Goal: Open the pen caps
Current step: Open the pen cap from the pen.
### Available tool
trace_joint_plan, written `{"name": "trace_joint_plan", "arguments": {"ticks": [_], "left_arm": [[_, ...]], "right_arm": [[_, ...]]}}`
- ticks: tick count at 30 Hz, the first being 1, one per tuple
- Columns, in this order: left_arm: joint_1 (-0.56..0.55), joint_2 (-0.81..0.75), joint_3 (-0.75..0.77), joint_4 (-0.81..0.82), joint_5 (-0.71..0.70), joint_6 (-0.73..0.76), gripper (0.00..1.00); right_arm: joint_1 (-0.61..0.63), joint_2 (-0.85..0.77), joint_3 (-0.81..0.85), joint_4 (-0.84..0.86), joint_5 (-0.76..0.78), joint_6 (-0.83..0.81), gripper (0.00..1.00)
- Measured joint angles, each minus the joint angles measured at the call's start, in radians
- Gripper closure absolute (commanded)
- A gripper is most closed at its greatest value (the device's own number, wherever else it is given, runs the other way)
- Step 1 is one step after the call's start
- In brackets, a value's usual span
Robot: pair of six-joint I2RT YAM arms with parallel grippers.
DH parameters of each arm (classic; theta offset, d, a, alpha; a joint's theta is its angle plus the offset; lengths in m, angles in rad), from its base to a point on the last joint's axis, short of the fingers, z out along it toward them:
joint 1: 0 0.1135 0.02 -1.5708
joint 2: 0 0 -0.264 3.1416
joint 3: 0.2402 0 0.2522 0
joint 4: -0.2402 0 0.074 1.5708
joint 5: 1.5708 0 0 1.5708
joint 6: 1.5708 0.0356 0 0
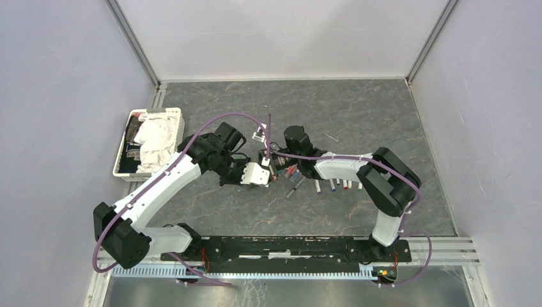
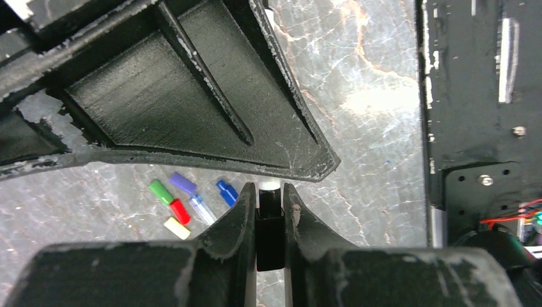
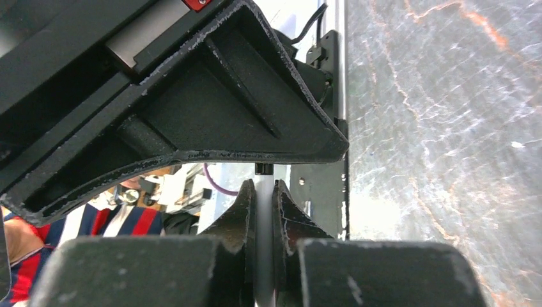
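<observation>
The table (image 1: 358, 115) was a grey, marbled slab closed in by pale walls, with a white basket (image 1: 172, 116) of crumpled cloths on its left side. My two arms reached in over the middle of it, and from above their tips sat so close together that I could not separate them.

My left gripper (image 2: 270, 192) was nearly closed, its fingers (image 2: 238, 214) pinching a black cap (image 2: 269, 227) from both sides. A short white stub of the pen (image 2: 269, 185) stuck out just past the fingertips. My right gripper (image 3: 264, 190) was likewise clamped almost shut, on a pale barrel that ran up between its fingers to a small dark end. I took it for the barrel of the same pen. I could not tell whether the black cap had come free of the barrel or sat tight on it.

On the table beside my left gripper lay the loose caps (image 2: 179, 211), bunched together:
- a green one touching a red one
- a purple one just beyond them
- a yellow one nearest the camera
- a blue one off to the right
- a pale, clear piece between the blue one and the rest

The other pens (image 1: 332, 184) lay in a loose row on the table beside my right forearm, coloured ends showing. At that distance I could not tell which of them wore caps.
</observation>
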Motion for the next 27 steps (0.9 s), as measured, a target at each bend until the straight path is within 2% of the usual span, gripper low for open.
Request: {"name": "trace_joint_plan", "arguments": {"ticks": [7, 10, 14, 20, 27], "left_arm": [[-0.008, 0.000, -0.028, 0.094, -0.090, 0.093, 0.98], [0.082, -0.005, -0.036, 0.038, -0.214, 0.155, 0.98], [0.181, 0.007, -0.027, -0.008, -0.287, 0.217, 0.98], [0.193, 0.031, -0.029, 0.021, -0.227, 0.205, 0.98], [0.193, 0.155, -0.124, 0.246, -0.096, 0.048, 0.98]], "right_arm": [[-0.032, -0.084, -0.027, -0.171, 0.089, -0.212, 1.00], [-0.063, -0.141, -0.108, -0.299, 0.080, -0.303, 1.00], [-0.084, -0.151, -0.188, -0.426, 0.090, -0.378, 1.00], [-0.114, -0.235, -0.223, -0.510, 0.150, -0.426, 1.00], [-0.248, -0.451, -0.253, -0.586, 0.386, -0.478, 1.00]]}}
